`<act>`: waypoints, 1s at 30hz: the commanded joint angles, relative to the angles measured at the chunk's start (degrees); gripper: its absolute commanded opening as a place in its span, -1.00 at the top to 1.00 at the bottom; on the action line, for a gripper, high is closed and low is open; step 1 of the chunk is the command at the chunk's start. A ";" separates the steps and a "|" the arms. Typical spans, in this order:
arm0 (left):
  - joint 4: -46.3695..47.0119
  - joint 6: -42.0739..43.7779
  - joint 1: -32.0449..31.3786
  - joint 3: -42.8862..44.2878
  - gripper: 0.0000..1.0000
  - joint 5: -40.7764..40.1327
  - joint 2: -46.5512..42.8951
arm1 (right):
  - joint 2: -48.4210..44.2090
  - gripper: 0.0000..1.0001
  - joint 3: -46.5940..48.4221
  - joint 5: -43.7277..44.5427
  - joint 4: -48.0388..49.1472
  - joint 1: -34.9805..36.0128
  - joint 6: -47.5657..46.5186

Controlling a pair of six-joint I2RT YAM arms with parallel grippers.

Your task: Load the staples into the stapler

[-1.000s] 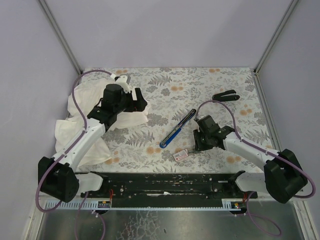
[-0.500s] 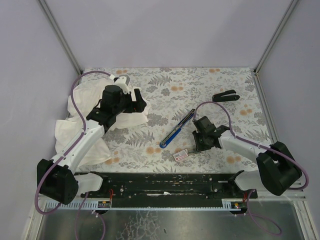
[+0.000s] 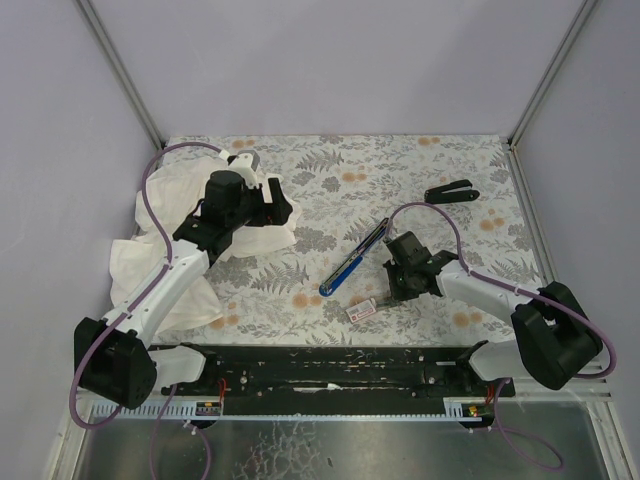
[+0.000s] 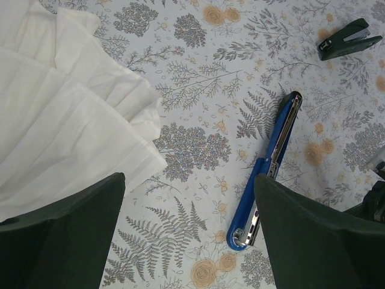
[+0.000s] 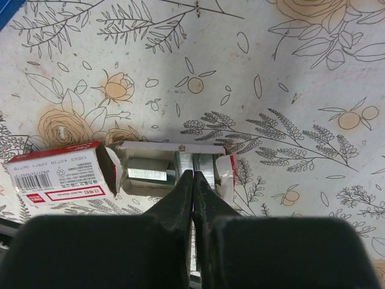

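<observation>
Floral-print tabletop (image 3: pixel 330 170) carries the stapler (image 3: pixel 355 256), lying opened at centre. Right hand (image 5: pixel 192 176) is pinched closed, tips at the staples (image 5: pixel 204 164) in their tray, red-labelled box (image 5: pixel 60 174) just beside. Left hand (image 4: pixel 189 192) gapes over white cloth (image 3: pixel 165 265); small black stapler-like tool (image 3: pixel 451 191) sits far right.

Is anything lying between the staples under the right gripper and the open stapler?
Nothing visible. Only bare floral table separates the staples at the right gripper from the stapler; the box sleeve lies to one side.

Blue-and-black stapler (image 4: pixel 272 153) showing a silvery channel, white staple box (image 5: pixel 57 174) bearing a red label, silvery-grey staples (image 5: pixel 147 168) glinting, white cloth (image 4: pixel 54 108) lying upper left, pale table cover (image 4: pixel 198 60) displaying grey ferns, orange blossoms.
</observation>
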 commanded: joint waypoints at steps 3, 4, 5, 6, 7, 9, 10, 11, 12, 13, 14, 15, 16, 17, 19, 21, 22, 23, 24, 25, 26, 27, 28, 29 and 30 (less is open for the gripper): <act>0.64 0.89 0.12 -0.56 -0.75 -1.36 -0.31 | -2.23 1.00 2.61 -0.79 0.10 0.64 1.22; 0.64 0.89 0.13 -0.57 -0.75 -1.48 -0.31 | -2.81 1.00 2.87 -0.76 -0.08 0.66 1.23; 0.64 0.89 0.13 -0.57 -0.75 -1.61 -0.32 | -3.31 1.00 3.16 -0.64 -0.39 0.62 1.30; 0.64 0.89 0.19 -0.64 -0.75 -1.62 -0.40 | -3.75 1.00 3.44 -0.20 -0.74 0.60 1.38; 0.64 0.89 0.14 -0.65 -0.75 -1.68 -0.40 | -4.07 1.00 3.76 0.28 -1.14 0.60 1.40; 0.63 0.89 0.08 -0.74 -0.75 -1.83 -0.46 | -4.48 1.00 4.37 2.59 -1.87 0.55 1.57; 0.64 0.85 0.08 -0.82 -0.75 -1.90 -0.55 | -4.53 0.99 5.06 4.00 -2.28 0.44 1.54; 0.68 0.74 0.10 -0.90 -0.75 -1.82 -0.59 | -4.37 0.94 6.01 5.60 -2.78 0.16 1.20; 0.81 0.68 0.17 -1.01 -0.75 -1.82 -0.71 | -3.91 0.87 7.48 6.74 -3.23 -0.56 0.77; 0.88 0.63 0.13 -1.08 -0.75 -1.79 -0.85 | -3.13 0.80 9.07 7.40 -3.72 -1.80 0.41; 1.02 0.63 0.08 -1.23 -0.75 -1.85 -1.10 | -2.19 0.74 10.89 7.31 -3.90 -3.74 0.05; 1.15 0.58 0.11 -1.37 -0.75 -1.84 -1.33 | -0.89 0.65 12.54 6.74 -3.75 -5.78 -0.25; 1.25 0.55 0.13 -1.48 -0.75 -2.03 -1.57 | 0.17 0.51 13.93 6.33 -3.02 -8.34 -0.48; 1.25 0.54 0.13 -1.58 -0.75 -2.20 -1.82 | 1.27 0.38 15.38 5.98 -2.18 -11.11 -0.53; 1.33 0.54 0.12 -1.79 -0.75 -2.65 -2.25 | 4.47 0.10 18.23 5.05 0.46 -16.62 -0.43; 1.29 0.55 0.10 -1.88 -0.75 -3.01 -2.50 | 8.50 -0.14 21.82 5.04 2.50 -22.41 0.25; 1.26 0.62 0.11 -1.88 -0.75 -3.07 -2.57 | 10.94 -0.25 24.28 5.46 3.01 -24.22 0.60; 1.26 0.67 0.13 -1.84 -0.75 -3.16 -2.60 | 13.52 -0.34 26.97 6.47 3.51 -25.47 0.88; 1.19 0.71 0.13 -1.80 -0.75 -3.23 -2.54 | 16.20 -0.42 29.75 7.93 3.63 -26.61 1.26; 1.17 0.79 0.17 -1.80 -0.75 -3.45 -2.55 | 19.81 -0.47 32.73 9.41 3.45 -27.59 1.89; 1.02 0.88 0.16 -1.80 -0.75 -3.79 -2.58 | 23.12 -0.51 36.78 10.75 3.09 -28.37 2.75; 0.92 0.89 0.13 -1.74 -0.75 -4.09 -2.53 | 26.14 -0.53 39.60 11.65 2.74 -29.12 3.25; 0.83 0.89 0.13 -1.71 -0.75 -4.12 -2.58 | 28.94 -0.56 42.61 12.47 2.18 -29.74 3.84; 0.77 0.91 0.13 -1.75 -0.75 -4.15 -2.50 | 31.55 -0.58 45.22 13.48 1.43 -30.23 4.32; 0.73 0.97 0.11 -1.64 -0.75 -4.15 -2.39 | 33.95 -0.59 47.66 13.97 0.94 -30.66 4.65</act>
